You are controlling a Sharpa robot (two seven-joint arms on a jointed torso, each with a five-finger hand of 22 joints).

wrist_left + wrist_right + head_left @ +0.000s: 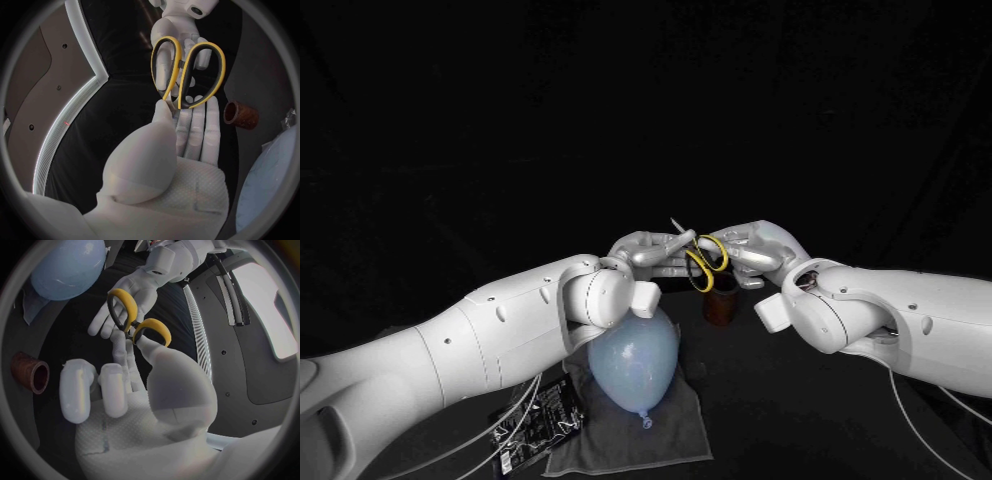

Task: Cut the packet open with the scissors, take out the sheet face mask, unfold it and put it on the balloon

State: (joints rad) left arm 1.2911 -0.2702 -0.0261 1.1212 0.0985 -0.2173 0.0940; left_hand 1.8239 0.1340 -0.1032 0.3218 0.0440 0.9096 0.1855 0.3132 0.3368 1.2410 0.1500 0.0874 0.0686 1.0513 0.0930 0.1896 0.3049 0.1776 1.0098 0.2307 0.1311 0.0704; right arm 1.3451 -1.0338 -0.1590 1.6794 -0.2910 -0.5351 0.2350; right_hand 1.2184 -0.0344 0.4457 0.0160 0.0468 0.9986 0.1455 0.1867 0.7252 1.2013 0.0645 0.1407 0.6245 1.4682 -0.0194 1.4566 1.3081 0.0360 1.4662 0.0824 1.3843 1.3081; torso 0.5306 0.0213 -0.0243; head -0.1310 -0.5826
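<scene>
The yellow-handled scissors [707, 262] hang in mid-air between my two hands, above the table. My left hand [643, 250] pinches them near the blades, whose tip sticks up past its fingers. In the left wrist view the handle loops [187, 70] point away from my left hand [181, 135] toward my right hand [181, 30]. My right hand [759, 248] meets the handles; its thumb and one finger [120, 347] close on the loops [134, 322]. The pale blue balloon [635, 362] lies below on a grey cloth [639, 445]. The dark packet [538, 415] lies flat left of the cloth.
A brown cup [721, 308] stands on the table just under my right hand, right of the balloon. It also shows on its side of the left wrist view [242, 114] and right wrist view [31, 372]. White cables trail beneath both forearms.
</scene>
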